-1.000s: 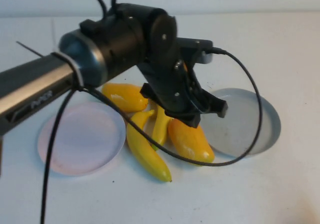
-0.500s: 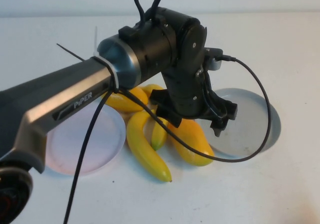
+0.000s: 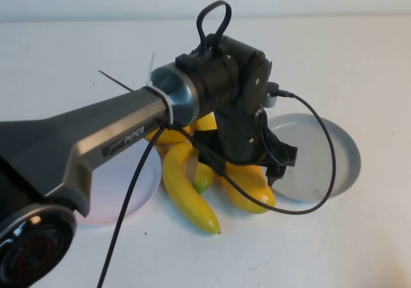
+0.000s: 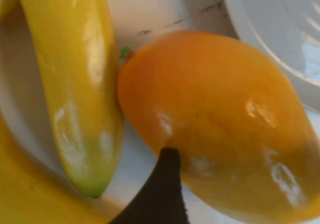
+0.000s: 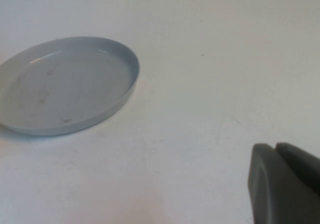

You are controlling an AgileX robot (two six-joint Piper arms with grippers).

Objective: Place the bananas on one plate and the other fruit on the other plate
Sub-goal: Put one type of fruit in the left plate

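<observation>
A: High view?
B: Left gripper (image 3: 273,166) spread over a mango (image 3: 250,185) beside the grey plate (image 3: 334,153); bananas (image 3: 186,192) lie between that plate and the pink plate (image 3: 125,192).

A: Left wrist view?
B: One fingertip (image 4: 160,194) hovers over the mango (image 4: 215,119).

A: Right wrist view?
B: Right gripper (image 5: 285,184) pressed together, apart from the grey plate (image 5: 65,84).

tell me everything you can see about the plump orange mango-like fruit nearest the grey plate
The plump oval orange-yellow mango-like fruit looks like glossy plastic, deep orange with a paler yellowish end and a small green nub at its tip. It lies on its side on the white table, on neither plate, between the shorter curved yellow banana, which it touches, and the round grey plate. The left gripper hangs open right over it, one dark fingertip just above its skin. It is not lifted.
</observation>
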